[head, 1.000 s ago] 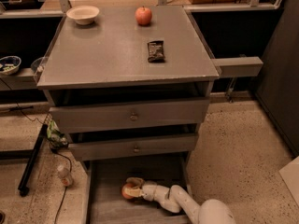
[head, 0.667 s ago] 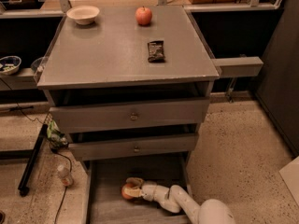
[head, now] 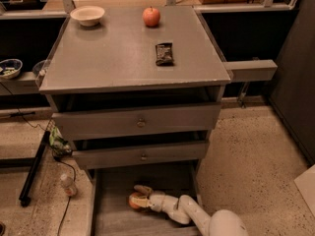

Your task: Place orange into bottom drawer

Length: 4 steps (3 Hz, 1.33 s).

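Note:
The bottom drawer (head: 115, 218) is pulled out at floor level under the grey cabinet. The orange (head: 133, 201) sits low inside it, near the drawer's back and middle. My gripper (head: 140, 196) reaches in from the lower right on its white arm, and its fingers (head: 143, 189) open around the orange from the right side. The orange is partly hidden by the fingers. I cannot tell whether it rests on the drawer floor or hangs just above it.
On the cabinet top stand a red apple (head: 151, 16), a pale bowl (head: 87, 14) and a dark snack bar (head: 164, 53). The two upper drawers (head: 141, 123) are slightly open. A small bottle (head: 68, 185), cables and a black stand leg (head: 32, 173) lie on the floor to the left.

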Each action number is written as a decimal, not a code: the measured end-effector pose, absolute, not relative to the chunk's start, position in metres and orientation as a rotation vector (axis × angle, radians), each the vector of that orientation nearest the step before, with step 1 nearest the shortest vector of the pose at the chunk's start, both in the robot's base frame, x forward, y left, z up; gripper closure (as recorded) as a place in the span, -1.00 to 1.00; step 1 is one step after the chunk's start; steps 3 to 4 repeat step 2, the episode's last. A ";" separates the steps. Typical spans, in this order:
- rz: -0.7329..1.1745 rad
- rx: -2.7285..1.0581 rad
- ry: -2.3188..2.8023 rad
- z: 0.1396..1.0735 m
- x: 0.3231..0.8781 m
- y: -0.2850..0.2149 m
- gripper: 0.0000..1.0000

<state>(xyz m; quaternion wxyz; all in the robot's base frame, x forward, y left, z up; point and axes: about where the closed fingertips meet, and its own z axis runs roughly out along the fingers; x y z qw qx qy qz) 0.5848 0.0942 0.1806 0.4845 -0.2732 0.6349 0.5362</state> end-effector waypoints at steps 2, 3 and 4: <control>1.306 -0.665 1.546 0.181 0.585 0.094 -1.00; 1.306 -0.665 1.546 0.181 0.585 0.094 -1.00; 1.306 -0.665 1.546 0.181 0.585 0.094 -1.00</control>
